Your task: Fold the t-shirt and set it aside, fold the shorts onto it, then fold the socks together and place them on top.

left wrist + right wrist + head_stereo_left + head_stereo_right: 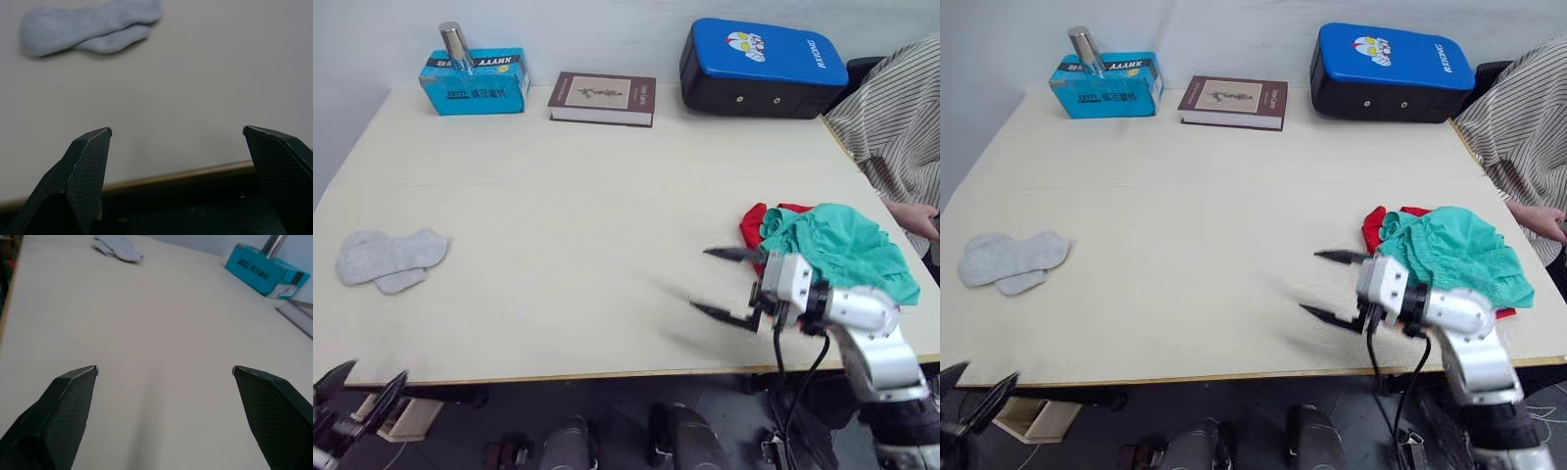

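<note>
The teal-green shorts (842, 250) lie bunched on top of the red t-shirt (753, 225) at the table's right edge; just a red rim of the tee shows. The two light grey socks (389, 258) lie overlapping on the left side of the table. My right gripper (717, 282) hovers open just left of the clothes pile, fingers pointing left over bare tabletop, holding nothing. My left gripper (359, 384) hangs open below the table's front left edge, empty, with the socks (88, 27) ahead of it in the left wrist view.
Along the back edge stand a teal box (475, 80) with a metal cylinder (456, 45) on it, a brown book (603, 98) and a blue-black pad (762, 69). A person in a striped top (898, 117) sits at the right, hand (914, 217) near the pile.
</note>
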Controlling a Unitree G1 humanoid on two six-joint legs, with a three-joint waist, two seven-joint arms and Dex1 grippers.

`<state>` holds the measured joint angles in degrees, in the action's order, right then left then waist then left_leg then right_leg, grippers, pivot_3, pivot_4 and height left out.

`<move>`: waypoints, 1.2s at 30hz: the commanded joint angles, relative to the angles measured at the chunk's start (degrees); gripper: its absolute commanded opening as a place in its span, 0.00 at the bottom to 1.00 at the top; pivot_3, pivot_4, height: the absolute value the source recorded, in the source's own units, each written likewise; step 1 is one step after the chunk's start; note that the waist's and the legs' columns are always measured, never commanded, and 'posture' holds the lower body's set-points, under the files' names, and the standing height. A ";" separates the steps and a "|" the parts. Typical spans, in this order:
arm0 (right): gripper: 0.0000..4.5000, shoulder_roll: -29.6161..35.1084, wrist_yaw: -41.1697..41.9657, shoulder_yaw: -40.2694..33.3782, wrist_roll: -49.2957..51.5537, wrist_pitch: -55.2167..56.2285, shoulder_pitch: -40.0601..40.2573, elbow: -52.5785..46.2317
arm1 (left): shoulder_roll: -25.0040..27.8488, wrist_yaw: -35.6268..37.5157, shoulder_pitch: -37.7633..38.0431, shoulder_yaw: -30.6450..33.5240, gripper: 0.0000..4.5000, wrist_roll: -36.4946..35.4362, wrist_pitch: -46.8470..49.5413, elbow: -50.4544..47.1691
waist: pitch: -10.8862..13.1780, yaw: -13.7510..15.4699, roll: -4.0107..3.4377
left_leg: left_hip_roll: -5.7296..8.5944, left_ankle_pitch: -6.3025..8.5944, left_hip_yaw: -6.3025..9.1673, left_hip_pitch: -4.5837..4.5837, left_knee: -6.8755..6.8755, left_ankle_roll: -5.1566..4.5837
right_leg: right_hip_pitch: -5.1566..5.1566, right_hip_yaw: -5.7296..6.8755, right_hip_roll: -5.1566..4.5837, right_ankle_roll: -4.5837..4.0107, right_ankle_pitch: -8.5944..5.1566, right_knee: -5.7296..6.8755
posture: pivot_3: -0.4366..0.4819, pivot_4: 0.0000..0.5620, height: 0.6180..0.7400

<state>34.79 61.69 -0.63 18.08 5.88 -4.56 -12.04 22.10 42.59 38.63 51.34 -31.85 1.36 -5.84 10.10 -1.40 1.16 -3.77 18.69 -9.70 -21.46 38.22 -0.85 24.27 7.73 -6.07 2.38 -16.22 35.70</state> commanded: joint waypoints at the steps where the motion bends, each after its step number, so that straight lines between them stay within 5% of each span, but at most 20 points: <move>1: 1.00 -0.52 -1.82 0.18 0.11 0.68 1.36 -3.01 | -1.62 -2.29 2.66 4.90 1.00 -2.53 -1.87 -0.76 | 0.19 -0.90 -0.33 | 0.28 -0.14 0.89 0.01 -0.12 -0.16 | -0.70 0.87 -0.35 0.18 0.01 -0.33 | 0.48 0.27 1.00; 4: 1.00 -0.56 -2.88 -0.13 0.91 -0.41 0.86 -2.83 | -0.12 -4.07 0.95 5.67 1.00 -3.41 -1.00 -1.65 | 0.42 -1.39 -0.71 | 1.22 -0.39 3.58 0.09 -0.10 -0.33 | -2.35 3.09 -1.27 0.90 -0.47 -0.80 | 0.48 0.27 1.00; 9: 1.00 0.70 -1.55 -0.41 1.62 0.70 1.98 -3.44 | 7.43 -6.98 -4.46 3.90 1.00 -2.05 2.84 -2.14 | 0.33 2.41 -0.54 | 1.13 -0.37 3.20 0.02 -0.08 -0.11 | -1.69 2.78 -1.30 0.43 -0.81 -0.23 | 0.48 0.27 1.00; 16: 1.00 0.13 -4.57 -1.13 4.08 -2.80 2.28 -8.13 | 26.84 -3.09 -19.01 -9.06 1.00 3.75 12.64 1.88 | 0.35 2.63 -0.58 | 1.07 -0.55 2.95 0.05 -0.08 -0.27 | -1.60 2.76 -1.29 0.26 -0.90 0.10 | 0.48 0.27 1.00; 22: 1.00 0.08 -6.36 -0.53 3.75 -4.52 0.84 -9.00 | 39.15 -1.01 -37.65 -25.16 1.00 11.98 21.67 18.25 | 0.37 1.03 -0.58 | 1.03 -0.52 2.44 0.08 -0.24 -0.21 | -1.21 2.29 -1.12 0.30 -0.89 0.26 | 0.48 0.27 1.00; 31: 1.00 0.58 -8.26 -0.68 3.05 -4.84 2.16 -10.28 | 38.18 6.86 -59.14 -38.71 1.00 17.30 22.40 37.55 | 0.35 1.25 -0.46 | 0.93 -0.76 1.57 0.09 -0.43 0.25 | -0.61 1.42 -0.57 0.33 -0.87 0.42 | 0.48 0.27 1.00; 36: 1.00 1.62 -8.29 -1.79 3.42 -5.45 2.33 -10.82 | 37.58 8.15 -66.90 -43.73 0.73 22.02 22.09 47.63 | 0.38 1.09 -0.23 | 0.91 -0.75 1.39 0.17 -0.31 0.23 | -0.57 1.26 -0.57 0.38 -0.84 0.61 | 0.48 0.27 1.00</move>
<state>35.80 53.70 -0.59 20.74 0.17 -2.22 -20.45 58.86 50.08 -27.60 8.64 -11.71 24.05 39.64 10.48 -0.31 0.93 -2.87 17.94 -8.33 -21.25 37.91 -0.62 23.70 8.95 -6.66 2.75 -17.06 36.33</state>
